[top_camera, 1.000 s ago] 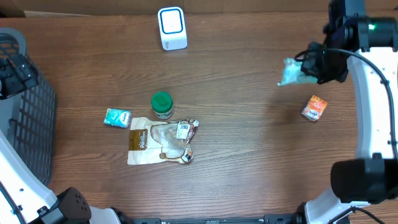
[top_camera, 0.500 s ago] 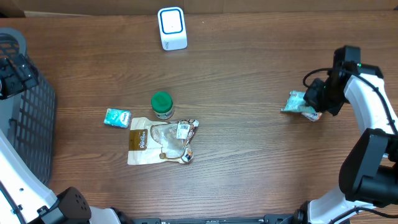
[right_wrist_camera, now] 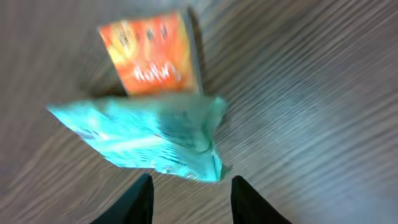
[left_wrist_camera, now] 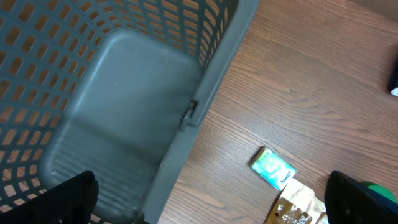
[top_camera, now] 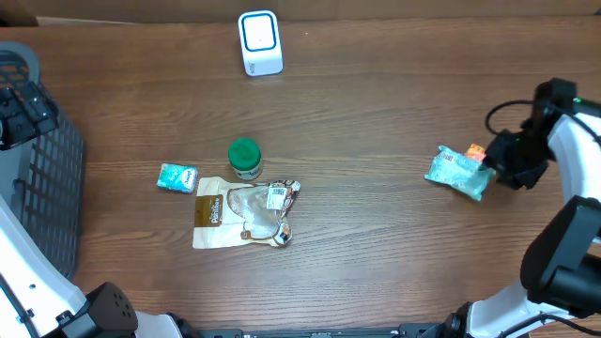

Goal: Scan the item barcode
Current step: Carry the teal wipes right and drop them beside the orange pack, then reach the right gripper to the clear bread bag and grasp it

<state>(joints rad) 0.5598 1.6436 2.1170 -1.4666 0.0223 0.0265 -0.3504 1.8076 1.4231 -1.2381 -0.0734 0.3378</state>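
Got the pouch (top_camera: 457,172) lying on the table (top_camera: 376,235) at 3 o'clock, up against an orange packet (top_camera: 476,150). Seeing the right gripper (right_wrist_camera: 189,196) just beside it, jaws apart, holding nothing. Seeing the left gripper (left_wrist_camera: 214,202) spread wide over the basket (left_wrist_camera: 124,93) at 9, scanner (top_camera: 259,42) at 12.

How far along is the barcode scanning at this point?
Looks done: the teal packet lies on the table against an orange packet, the right gripper open behind it. In hand: nothing; the left gripper hangs open above the basket. Likely left: the jar, pouch and small packet mid-table.
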